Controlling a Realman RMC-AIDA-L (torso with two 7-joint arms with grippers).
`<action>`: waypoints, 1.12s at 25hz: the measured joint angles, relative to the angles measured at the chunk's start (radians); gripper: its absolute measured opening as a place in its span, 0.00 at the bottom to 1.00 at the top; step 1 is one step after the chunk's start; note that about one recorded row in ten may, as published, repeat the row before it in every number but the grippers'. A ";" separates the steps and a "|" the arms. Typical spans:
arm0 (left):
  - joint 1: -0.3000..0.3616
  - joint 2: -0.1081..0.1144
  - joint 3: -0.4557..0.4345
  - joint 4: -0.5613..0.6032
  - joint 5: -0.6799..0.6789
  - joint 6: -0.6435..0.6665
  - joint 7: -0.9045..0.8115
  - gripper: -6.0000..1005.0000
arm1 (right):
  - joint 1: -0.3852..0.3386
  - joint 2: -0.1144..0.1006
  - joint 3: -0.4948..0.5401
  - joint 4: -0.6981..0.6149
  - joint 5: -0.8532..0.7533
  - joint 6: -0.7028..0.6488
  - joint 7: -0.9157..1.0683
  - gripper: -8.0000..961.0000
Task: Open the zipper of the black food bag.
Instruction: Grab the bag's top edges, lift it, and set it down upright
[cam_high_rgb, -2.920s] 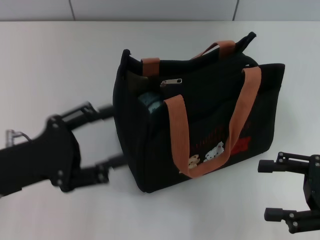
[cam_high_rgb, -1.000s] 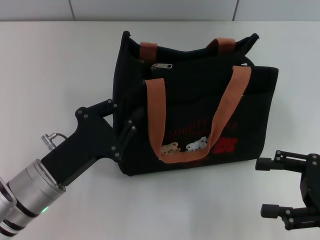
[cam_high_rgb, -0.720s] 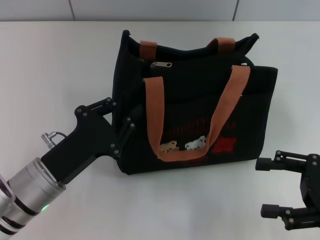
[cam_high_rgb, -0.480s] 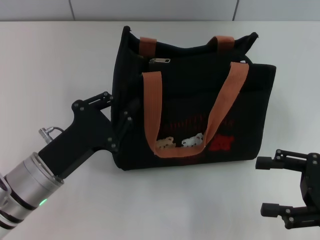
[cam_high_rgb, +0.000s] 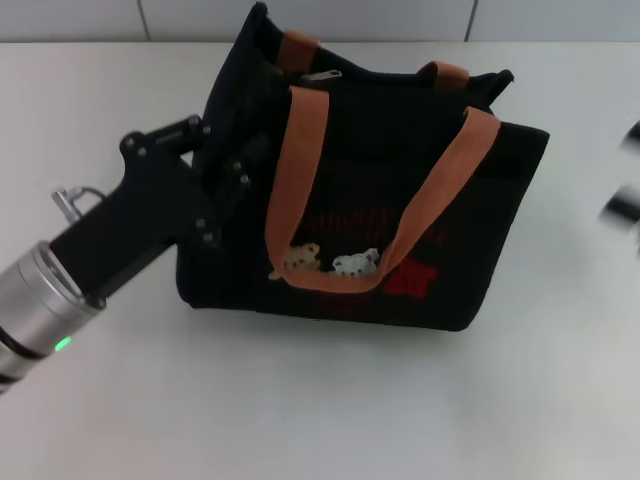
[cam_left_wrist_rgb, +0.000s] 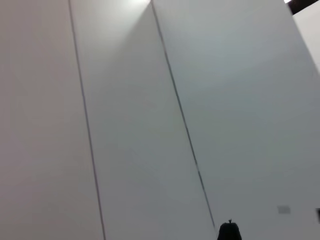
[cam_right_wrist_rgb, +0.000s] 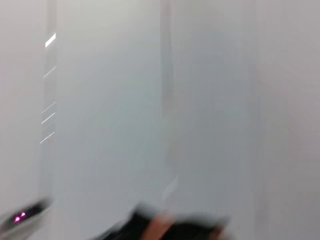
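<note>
The black food bag stands in the middle of the head view, turned slightly, with orange-brown handles and small bear figures on its front. Its zipper runs along the top edge, and the silver pull tab lies near the far left corner. My left gripper straddles the bag's left end wall, one finger behind it and one in front, gripping the fabric. My right gripper is a dark blur at the right edge of the head view, clear of the bag. The right wrist view catches a blurred strip of the bag.
The bag sits on a white table with open surface in front of it and to both sides. A grey panelled wall runs along the table's far edge. The left wrist view shows mostly pale wall panels.
The left gripper has dragged the bag's left end up and to the left, swinging the bag. The right gripper has left the lower right corner and risen to the right edge.
</note>
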 joint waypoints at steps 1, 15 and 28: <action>0.000 0.000 0.000 0.000 0.000 0.000 0.000 0.21 | 0.000 0.000 0.000 0.000 0.000 0.000 0.000 0.83; -0.094 -0.003 0.029 0.241 0.004 0.098 -0.150 0.21 | 0.114 -0.010 -0.228 -0.448 0.059 0.123 0.411 0.83; -0.111 -0.003 0.085 0.249 0.001 0.103 -0.150 0.21 | 0.261 -0.009 -0.528 -0.637 -0.082 0.308 0.622 0.83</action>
